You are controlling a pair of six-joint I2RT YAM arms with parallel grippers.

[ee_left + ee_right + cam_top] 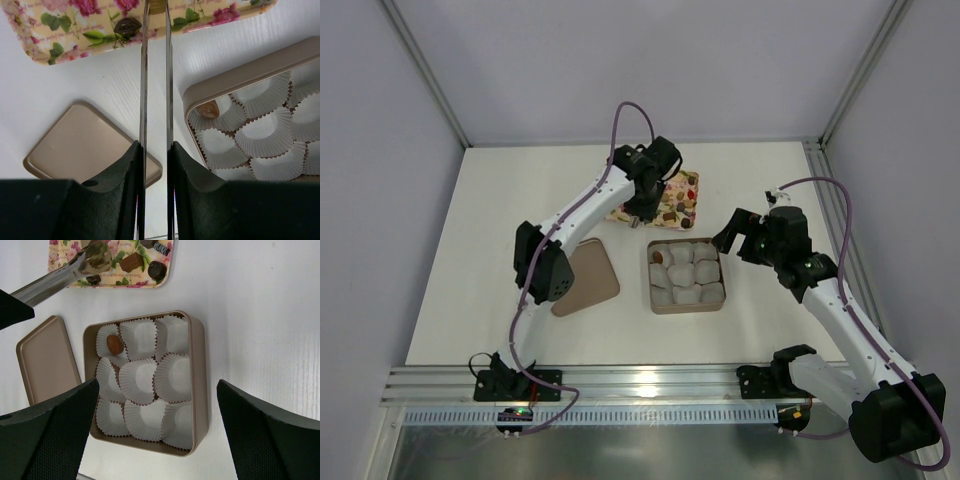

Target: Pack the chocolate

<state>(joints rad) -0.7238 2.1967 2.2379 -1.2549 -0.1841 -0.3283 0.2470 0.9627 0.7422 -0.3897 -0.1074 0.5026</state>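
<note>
Leftmost: flat tan rounded-square lid point(586, 280) lies on the table just left of the box, set aside so the cups are reachable. Next, the left gripper point(157, 9) reaches out over the cream floral tray point(65, 30) at the far side. Its long thin metal blades are almost together and pinch a speckled gold-brown chocolate piece point(98, 255) at the tips. Looks like a grip, but I can't tell whether it's lifted clear of the tray. Long blades make sense: small target, crowded tray. Loose chocolates point(131, 261) lie on the tray, brown and dark, one striped, mostly toward its right end. Nearer than the tray, right of the lid: tan square box point(198, 365) holding nine white crinkled paper cups point(137, 380), three by three. One round brown chocolate point(114, 344) sits in the far-left cup and the other eight look empty. My read: packing has barely started and the pinched piece goes in next. The right gripper point(157, 385) hangs above and right of the box, jaws spread wide, holding nothing. It's probably parked there to watch the box and stay out of the left arm's path. Surface: plain white matte tabletop point(490, 230), with an aluminium rail point(640, 385) along the near edge carrying both bases. Room: pale grey panel walls point(620, 60) on three sides, aluminium corner posts point(425, 75), purple cables point(620, 115) along the arms.
</note>
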